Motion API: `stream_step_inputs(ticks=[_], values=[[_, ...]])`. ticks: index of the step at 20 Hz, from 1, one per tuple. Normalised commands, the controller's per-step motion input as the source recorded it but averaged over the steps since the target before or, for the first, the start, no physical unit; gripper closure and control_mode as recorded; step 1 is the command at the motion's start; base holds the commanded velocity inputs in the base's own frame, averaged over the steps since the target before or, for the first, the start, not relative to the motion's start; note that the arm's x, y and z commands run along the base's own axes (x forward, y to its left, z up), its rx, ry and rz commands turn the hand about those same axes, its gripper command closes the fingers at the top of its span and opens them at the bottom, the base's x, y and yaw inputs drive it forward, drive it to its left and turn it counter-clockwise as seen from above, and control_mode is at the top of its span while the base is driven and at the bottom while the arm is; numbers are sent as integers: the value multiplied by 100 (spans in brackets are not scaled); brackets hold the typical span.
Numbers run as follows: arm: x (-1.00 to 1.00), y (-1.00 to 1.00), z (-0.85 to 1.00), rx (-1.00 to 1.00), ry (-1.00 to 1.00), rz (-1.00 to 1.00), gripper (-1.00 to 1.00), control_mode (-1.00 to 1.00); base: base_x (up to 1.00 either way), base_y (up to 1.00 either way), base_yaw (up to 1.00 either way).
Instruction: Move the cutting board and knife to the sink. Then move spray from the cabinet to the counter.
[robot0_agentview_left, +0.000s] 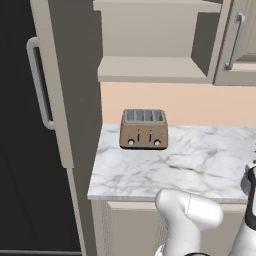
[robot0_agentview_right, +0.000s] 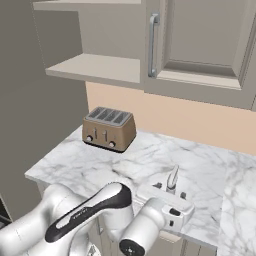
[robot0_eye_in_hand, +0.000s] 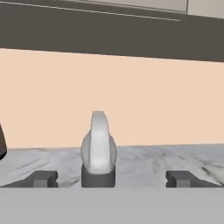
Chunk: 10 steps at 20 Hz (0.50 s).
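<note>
The spray (robot0_eye_in_hand: 99, 146) stands upright on the counter (robot0_agentview_left: 200, 160) directly ahead of the gripper (robot0_eye_in_hand: 111, 178); in the hand view its pale trigger head and dark neck rise between the two dark fingertips (robot0_eye_in_hand: 43, 178), which sit well apart on either side and do not touch it, so the fingers are spread wide and hold nothing. The bottle's lower body is hidden behind the gripper's grey body at the bottom of that view. In the right base view the spray (robot0_agentview_right: 172, 178) shows as a slim pale top poking up just past the white hand (robot0_agentview_right: 162, 202), which covers the rest of it. In the left base view a dark and white sliver at the right edge (robot0_agentview_left: 248, 192) may be the bottle or part of the hand; it is too cropped to tell. A brown toaster (robot0_agentview_left: 143, 129) sits at the back of the marble counter against the peach wall, well apart from the spray. Above it the cabinet (robot0_agentview_left: 150, 45) has its open shelf niche bare, its top cut off by the picture's edge. A dark shape at the left edge of the hand view (robot0_eye_in_hand: 1, 144) is too cropped to identify.
</note>
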Motion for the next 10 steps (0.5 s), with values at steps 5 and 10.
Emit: stream_step_inputs(ticks=[5, 10], values=[[-83, 0, 92, 7, -7, 0, -100, -100, 0, 0, 0], [-81, 75, 100, 2, -5, 5, -100, -100, 0, 0, 0]])
